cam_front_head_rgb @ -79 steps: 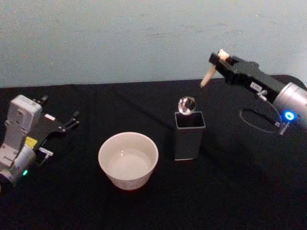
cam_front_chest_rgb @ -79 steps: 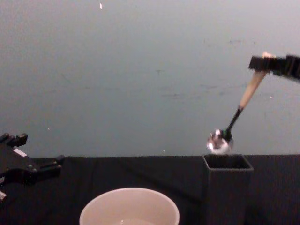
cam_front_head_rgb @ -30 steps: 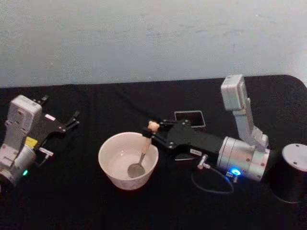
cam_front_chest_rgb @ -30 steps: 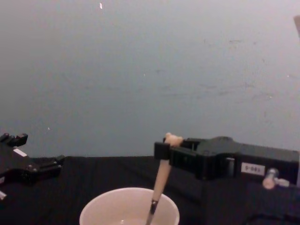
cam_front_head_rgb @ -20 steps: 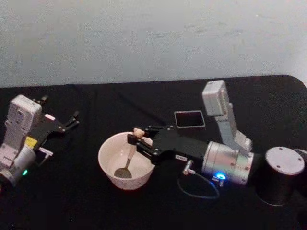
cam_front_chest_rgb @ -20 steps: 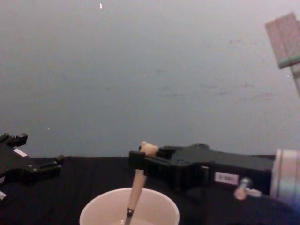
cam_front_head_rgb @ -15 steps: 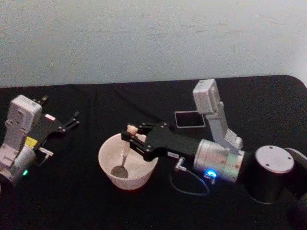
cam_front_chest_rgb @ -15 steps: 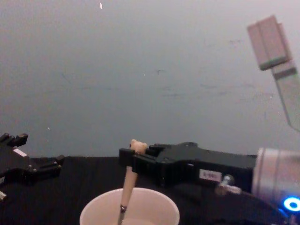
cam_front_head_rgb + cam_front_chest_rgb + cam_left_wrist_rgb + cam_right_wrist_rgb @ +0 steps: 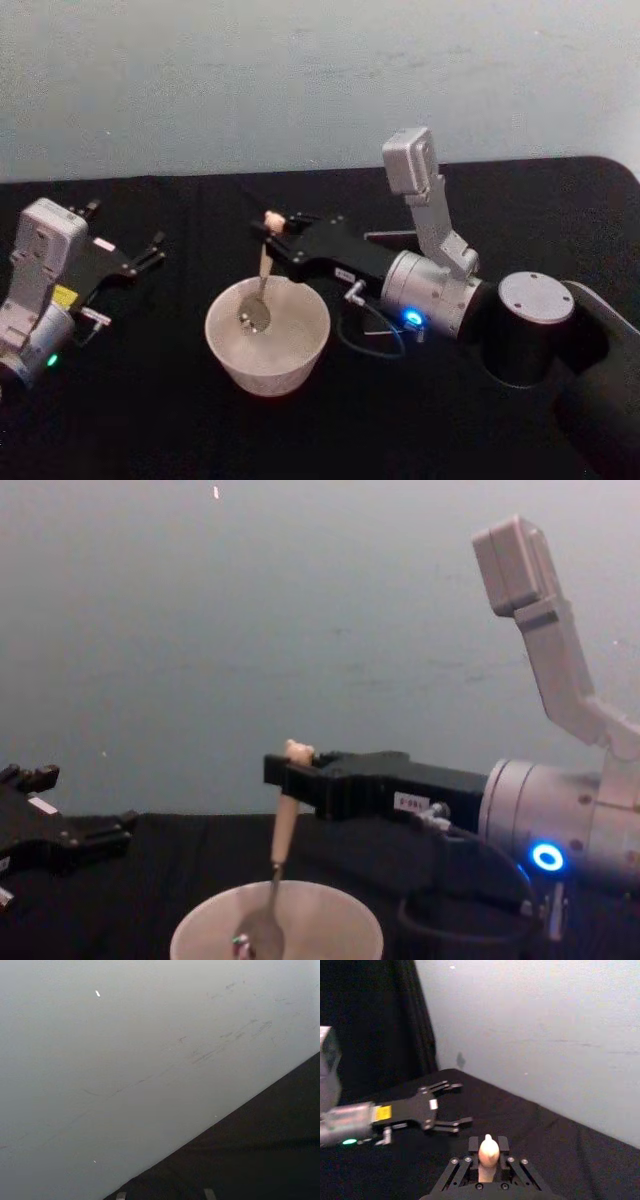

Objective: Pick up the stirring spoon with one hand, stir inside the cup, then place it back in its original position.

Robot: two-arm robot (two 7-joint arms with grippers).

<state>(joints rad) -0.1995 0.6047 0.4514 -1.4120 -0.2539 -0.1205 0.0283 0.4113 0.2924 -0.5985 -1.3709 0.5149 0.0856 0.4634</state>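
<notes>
Cream-white cup (image 9: 222,352) sits on the black bench (image 9: 140,410). My right end effector (image 9: 272,226) pinches the stirring spoon (image 9: 261,280) by its beige handle, metal bowl down inside the cup. My left end effector (image 9: 153,250) rests spread wide, well apart.

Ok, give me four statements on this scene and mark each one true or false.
1. The right tool grips the stirring spoon near its handle top. True.
2. The spoon's bowl sits inside the cup. True.
3. The left tool holds the cup. False: it rests open at the left of the table, apart from the cup.
4. The spoon lies flat on the table. False: it hangs nearly upright into the cup.
</notes>
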